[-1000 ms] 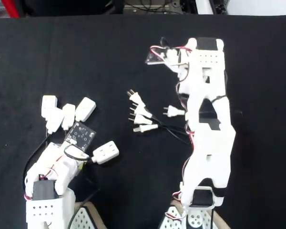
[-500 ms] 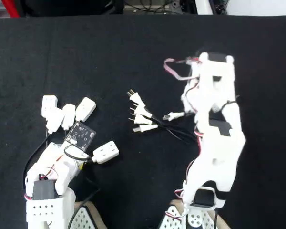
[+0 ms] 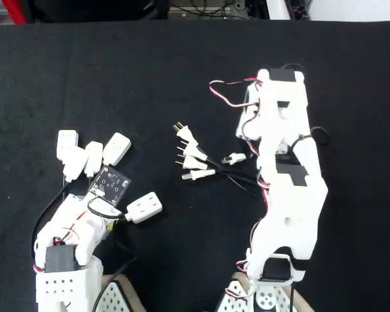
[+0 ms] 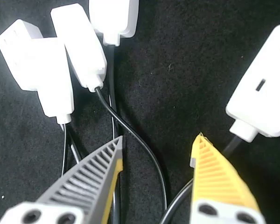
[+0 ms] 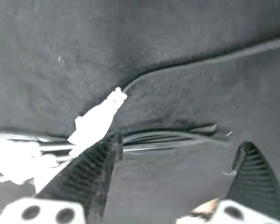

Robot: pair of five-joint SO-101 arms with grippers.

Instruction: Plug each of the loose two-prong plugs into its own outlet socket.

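1. High view. Step in hand, by my reading: pick-up of the first plug, with nothing plugged in yet. A lone white two-prong plug [image 3: 234,158] lies centre-right on the black cloth-covered table [image 3: 351,78]. It is just beside the white right arm [image 3: 286,195], which stretches up from the bottom edge. A cluster of four white two-prong plugs [image 3: 194,156] sits near, to its left. Four white box-shaped outlet sockets [image 3: 91,153] fan out at left. A fifth white socket [image 3: 144,207] lies below-right of them. The white left arm [image 3: 71,234] crouches lower left.
2. Left wrist view. Left gripper [image 4: 158,139] is part open and empty, its grey and yellow fingers straddling black cords [image 4: 130,135]. The fifth white socket is at the right edge.
3. Right wrist view. Right gripper [image 5: 179,142] is spread and empty. The lone white two-prong plug [image 5: 95,122] lies just beside one black finger, not between the pair. The next move calls for a sideways shift to centre the plug, then closing on its body.
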